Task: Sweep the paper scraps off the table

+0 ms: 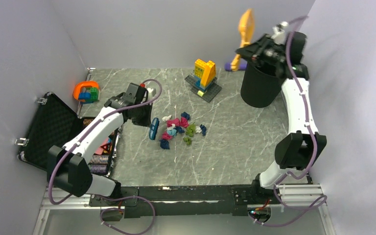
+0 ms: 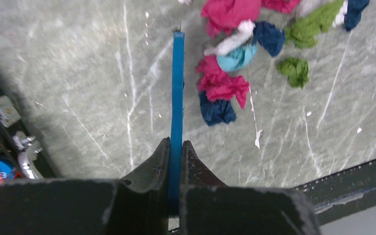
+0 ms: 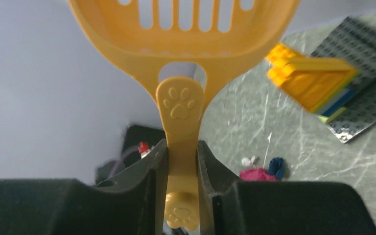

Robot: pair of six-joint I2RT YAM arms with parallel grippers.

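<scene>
The paper scraps point(image 1: 181, 128), crumpled wads in magenta, teal, dark blue, green and white, lie bunched near the middle of the marble-patterned table point(image 1: 254, 147). My left gripper point(image 1: 148, 122) is just left of them, shut on a thin blue hand brush point(image 1: 154, 129). From the left wrist, the brush point(image 2: 177, 88) runs out from between the jaws of the left gripper point(image 2: 176, 143), its edge right beside the scraps point(image 2: 225, 83). My right gripper point(image 3: 181, 144) is shut on the handle of an orange slotted scoop point(image 3: 181, 103), held high at the back right point(image 1: 246, 27).
A black bin point(image 1: 259, 88) stands below the right gripper. A yellow-blue brick build point(image 1: 204, 73) on a grey baseplate sits at the back centre. An orange-and-blue toy point(image 1: 85, 91) is at the back left. An open black foam-lined case point(image 1: 49, 127) lies on the table's left side.
</scene>
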